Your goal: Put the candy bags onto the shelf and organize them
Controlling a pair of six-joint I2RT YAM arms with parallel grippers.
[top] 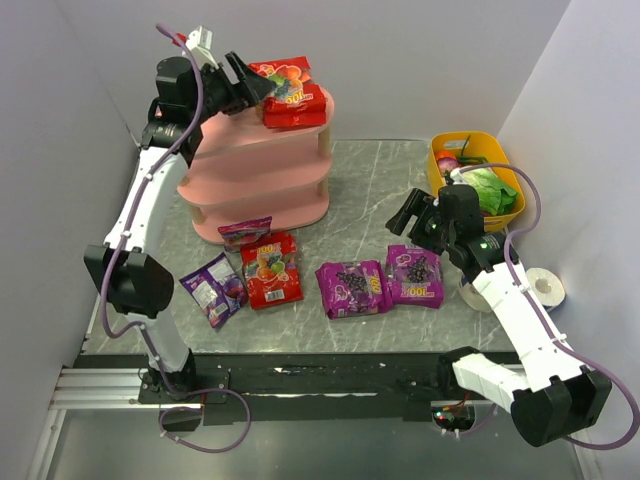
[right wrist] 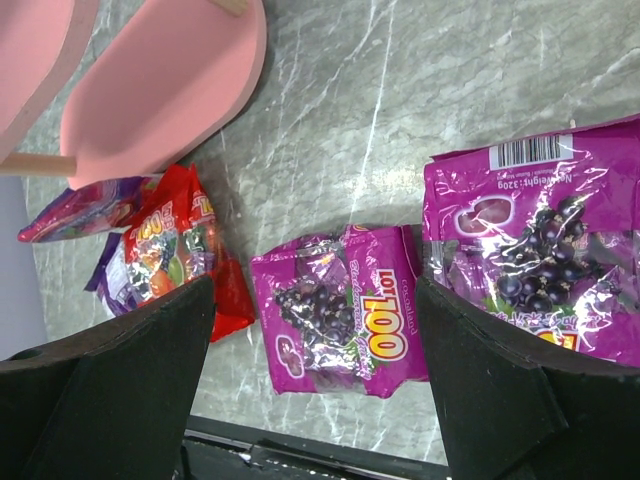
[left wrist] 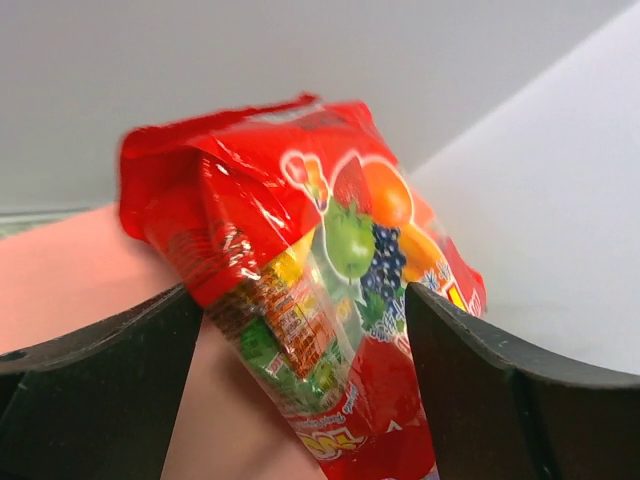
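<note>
Five candy bags (top: 272, 268) lie on the marble table (top: 370, 190) before the pink shelf (top: 260, 180). To the right, a yellow tub (top: 465, 137) holds green vegetables (top: 495, 190). A sixth red bag (top: 292, 95) rests on the top tier between the left gripper's (left wrist: 305, 320) spread fingers. The right gripper (right wrist: 312, 310) hangs open above two grape bags (top: 352, 288).

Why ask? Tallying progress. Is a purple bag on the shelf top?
No, only a red candy bag lies on the shelf top.
</note>
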